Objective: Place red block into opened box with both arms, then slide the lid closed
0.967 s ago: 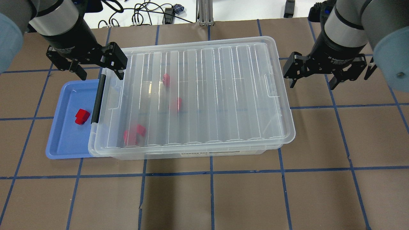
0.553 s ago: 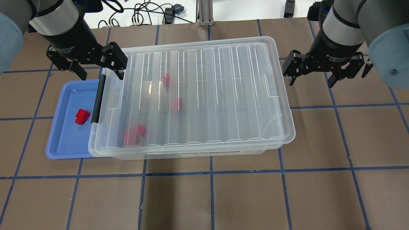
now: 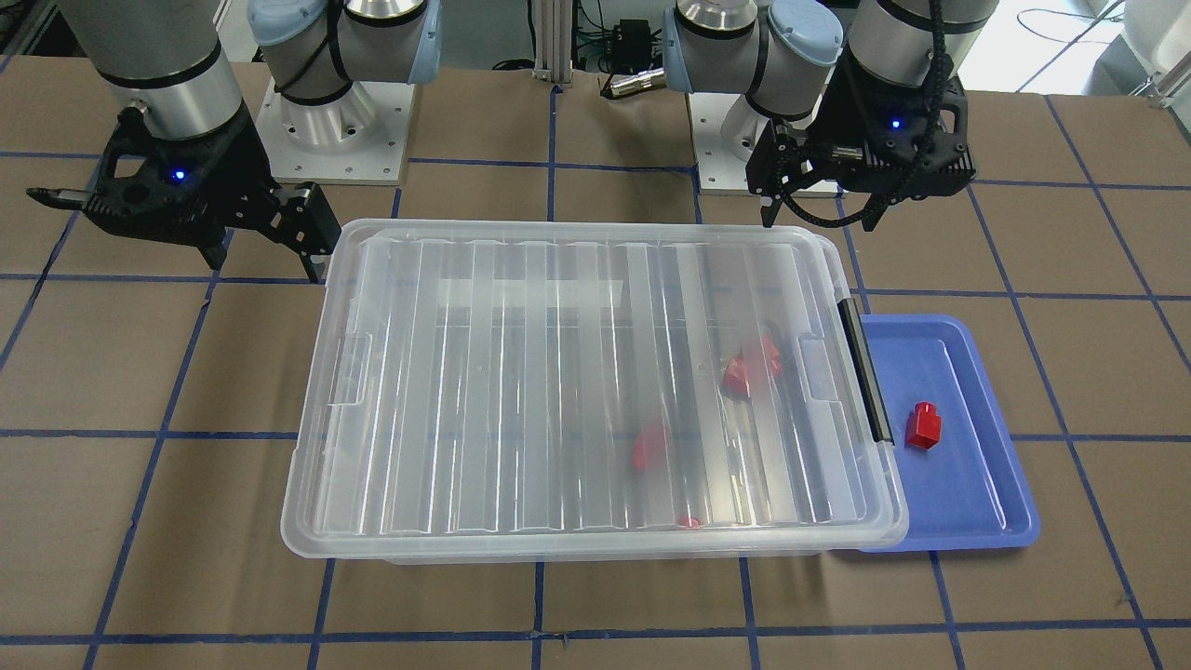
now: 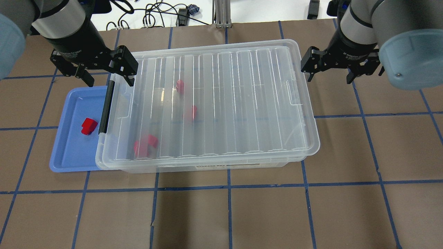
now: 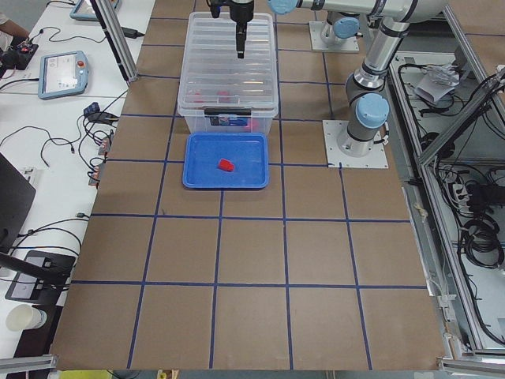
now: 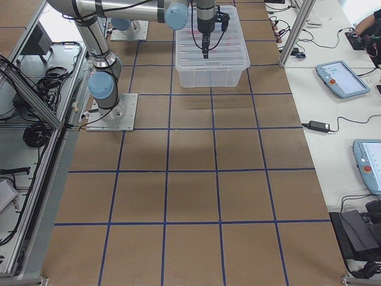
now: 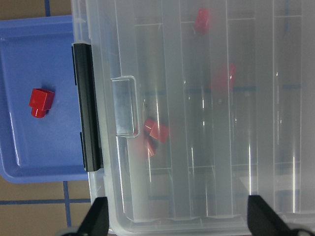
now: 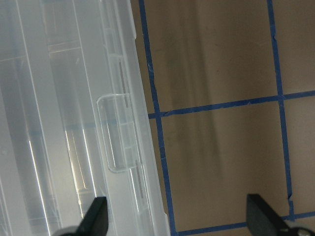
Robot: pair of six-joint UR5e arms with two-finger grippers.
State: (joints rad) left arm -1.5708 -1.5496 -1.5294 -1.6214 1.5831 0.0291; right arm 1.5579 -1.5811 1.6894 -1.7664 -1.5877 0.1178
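Hanging over the latch end of the box [image 4: 207, 167], at the corner on the robot's side, the left claw [image 4: 110, 79] has its two fingers spread wide and grips nothing. The right claw [image 4: 328, 77] is at the opposite short end, over the desk [image 4: 346, 207] just beside the box corner. It is also wide open and empty, and one finger is near the rim, but I cannot tell if it touches.

The lid [image 4: 225, 103] lies flat on the box and covers it from end to end. Through the ribbed plastic several red blocks [image 4: 145, 144] show inside – a pair close to the latch end, and two more toward the middle. Their shapes are blurred by the lid.

One more red block [image 4: 89, 126] lies outside, on the blue tray [image 4: 69, 152]. It lies apart from the tray's walls – in the half nearer to the black latch [image 4: 105, 109]. The tray lies against the latch end of the box, and the box rim reaches over the tray's edge.
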